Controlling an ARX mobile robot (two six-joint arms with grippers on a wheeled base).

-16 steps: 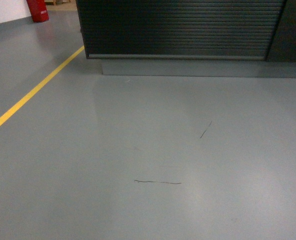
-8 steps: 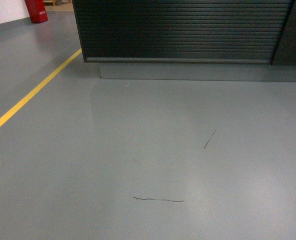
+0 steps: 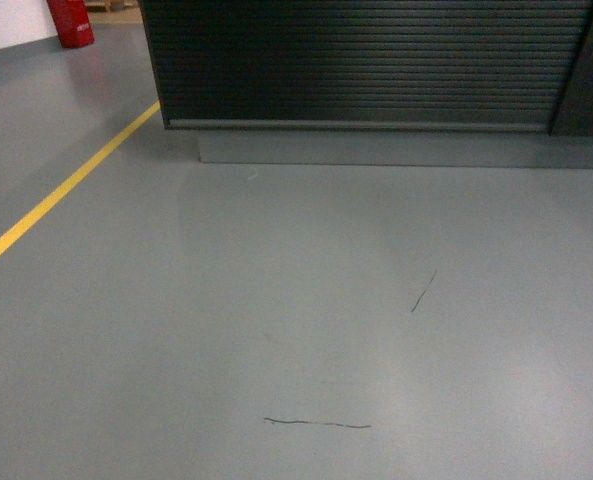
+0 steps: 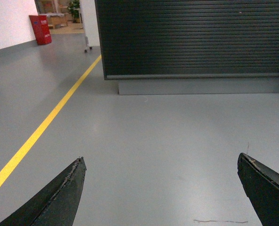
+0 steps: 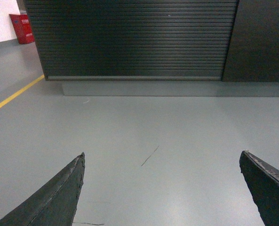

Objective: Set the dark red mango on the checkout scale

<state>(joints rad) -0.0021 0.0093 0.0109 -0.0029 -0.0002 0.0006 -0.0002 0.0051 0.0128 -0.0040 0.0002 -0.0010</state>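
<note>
The checkout [image 3: 366, 60] fills the top of the head view as a dark, horizontally ribbed front panel on a grey plinth; only its front shows, also in the left wrist view [image 4: 191, 37] and the right wrist view [image 5: 130, 37]. The dark red mango and the scale are out of view. My left gripper [image 4: 163, 157] is open, its two black fingers wide apart over bare grey floor with nothing between them. My right gripper [image 5: 163, 154] is open too, empty above the floor. Neither gripper shows in the head view.
A yellow floor line [image 3: 61, 190] runs diagonally at the left. A red box [image 3: 71, 22] stands by the white wall at the far left. Dark scuff marks [image 3: 316, 423] streak the grey floor. A plain dark panel [image 5: 264, 40] adjoins the ribbed front on the right.
The view has moved forward toward the checkout: its ribbed front looks larger, and the floor scuffs have slid down the head view. No gripper movement can be judged.
</note>
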